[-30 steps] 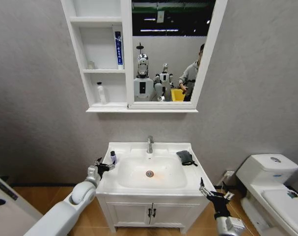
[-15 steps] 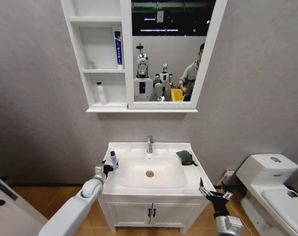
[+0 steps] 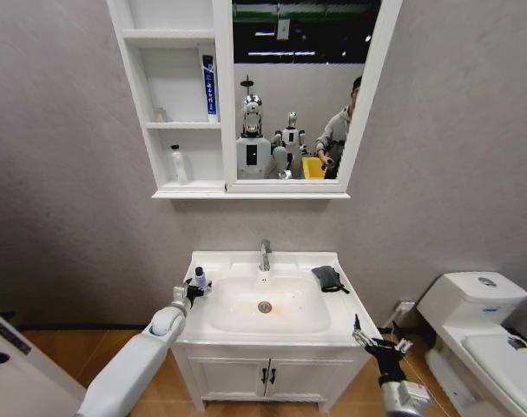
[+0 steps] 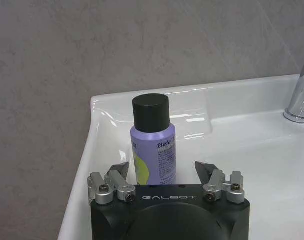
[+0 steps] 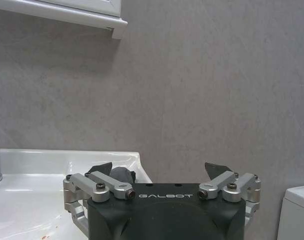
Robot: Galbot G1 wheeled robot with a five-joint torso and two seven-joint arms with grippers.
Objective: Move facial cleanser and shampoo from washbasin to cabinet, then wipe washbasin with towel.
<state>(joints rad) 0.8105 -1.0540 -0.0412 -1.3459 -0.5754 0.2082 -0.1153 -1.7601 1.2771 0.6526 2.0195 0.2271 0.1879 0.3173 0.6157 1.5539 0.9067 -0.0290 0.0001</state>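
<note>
A small lilac bottle with a black cap is seen upright on the washbasin's back left corner. The dark towel (crumpled) is laid on the right rim. A white bottle is placed in the cabinet.

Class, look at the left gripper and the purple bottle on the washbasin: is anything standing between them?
Nothing visible. The left gripper has its jaws open with the purple bottle directly ahead on the washbasin rim, and only open space between.
</note>
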